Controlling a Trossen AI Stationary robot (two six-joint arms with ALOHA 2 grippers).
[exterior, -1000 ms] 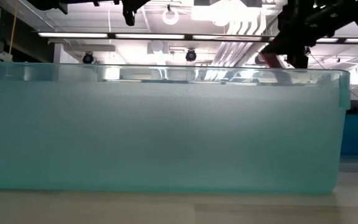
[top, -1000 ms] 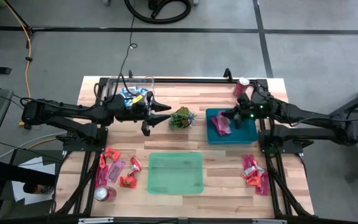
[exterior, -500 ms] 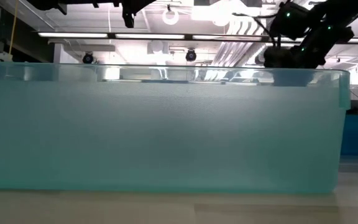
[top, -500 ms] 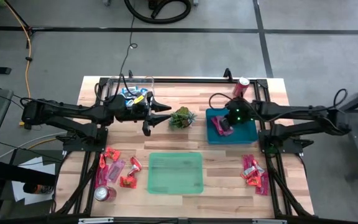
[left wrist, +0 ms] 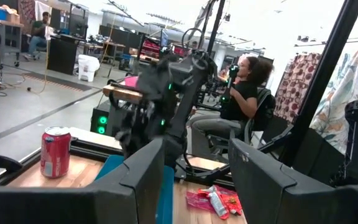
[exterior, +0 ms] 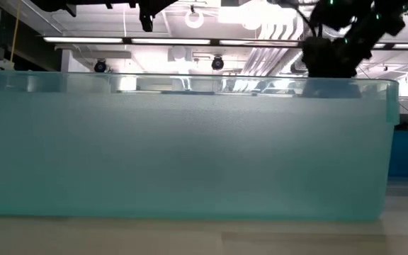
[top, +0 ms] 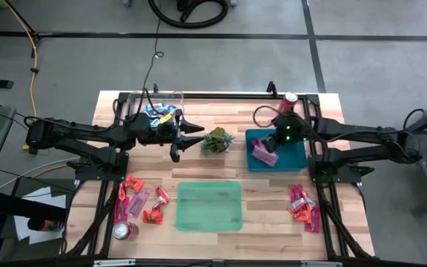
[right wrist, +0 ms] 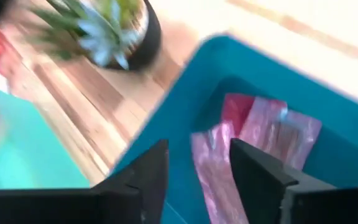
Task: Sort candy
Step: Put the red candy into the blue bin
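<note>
Take the blue bin point(top: 296, 157) as your landmark; everything else is placed from it. The table point(top: 332, 222) carries it at the far right, with the green tray point(top: 209, 206) nearer the front edge and the plant point(top: 217, 141) just beside its left wall. The right gripper point(right wrist: 194, 163) hangs over the bin's left half, fingers parted and empty. Pink candy point(right wrist: 272, 130) lies inside the bin directly beyond those fingers, long axis roughly in line with them. Loose candy point(top: 301, 202) waits in front of the bin, nearer this arm. The left gripper point(left wrist: 194, 171), parted and empty, waits well left of the bin.
</note>
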